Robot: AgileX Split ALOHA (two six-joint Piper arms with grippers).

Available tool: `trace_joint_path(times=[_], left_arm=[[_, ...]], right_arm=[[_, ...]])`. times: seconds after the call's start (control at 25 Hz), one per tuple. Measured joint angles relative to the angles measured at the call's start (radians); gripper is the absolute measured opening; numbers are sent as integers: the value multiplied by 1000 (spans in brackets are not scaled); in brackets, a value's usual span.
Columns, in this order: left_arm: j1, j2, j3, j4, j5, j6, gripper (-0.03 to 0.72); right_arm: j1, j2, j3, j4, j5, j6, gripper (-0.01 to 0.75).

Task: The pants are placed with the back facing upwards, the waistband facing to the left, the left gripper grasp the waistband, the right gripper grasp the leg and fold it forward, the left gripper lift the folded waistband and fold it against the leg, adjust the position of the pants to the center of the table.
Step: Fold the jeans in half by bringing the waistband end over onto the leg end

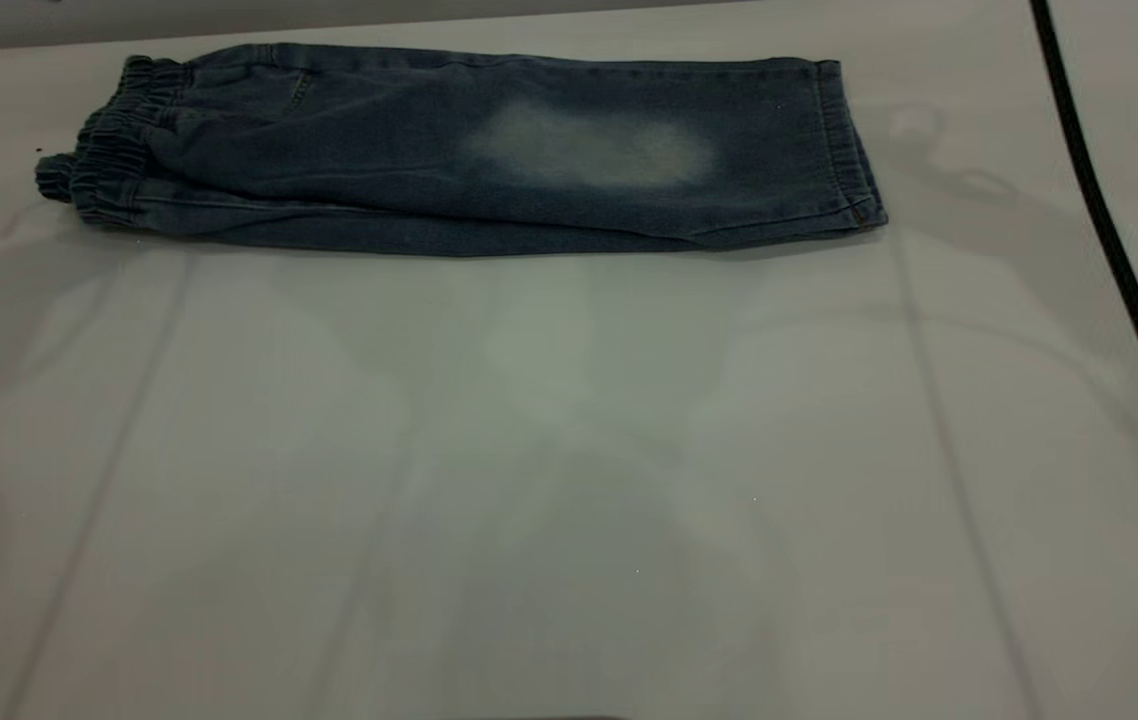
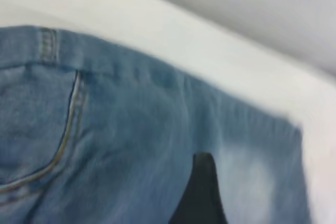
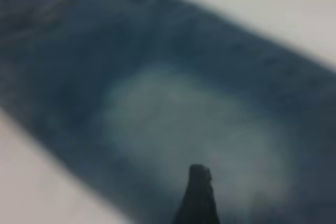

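Observation:
The pants [image 1: 379, 160] lie folded lengthwise at the far side of the table [image 1: 569, 480]. The gathered waistband [image 1: 109, 150] points left, and the leg [image 1: 594, 145] with its pale oval patch lies on top. Neither arm shows in the exterior view. My left gripper [image 2: 260, 182] hovers over the denim near a pocket seam [image 2: 68, 129]. Only one black fingertip [image 2: 202, 177] shows, with a wide gap beside it and nothing held. My right gripper [image 3: 237, 184] hangs over the pale patch [image 3: 189, 124], one fingertip [image 3: 198, 182] visible, holding nothing.
A black cable [image 1: 1109, 240] runs down the right side of the table. The table's far edge lies just behind the pants. Bare tabletop stretches from the pants toward the near edge.

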Motion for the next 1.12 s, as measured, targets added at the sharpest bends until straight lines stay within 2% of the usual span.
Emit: trace_joint_path(times=[0.12,0.28,0.44,0.64,0.84,1.12], left_arm=[[39,0,-36,255,72,-94,568],[94,0,-105,599,146,-296,568],[111,0,-148,830,176,-414,568],[111,11,-150,904,147,-433,570],[111,58,-151,910,60,-432,570],[111,123,-151,911,-39,-431,570]], right_arm=[[64,0,0,-22,47,-3,527],[160,0,-10,-67,48,-2,527],[219,0,-60,-123,36,75,527],[246,0,-137,-212,50,265,527],[247,1,-201,-317,134,443,527],[253,7,-221,-347,171,500,526]])
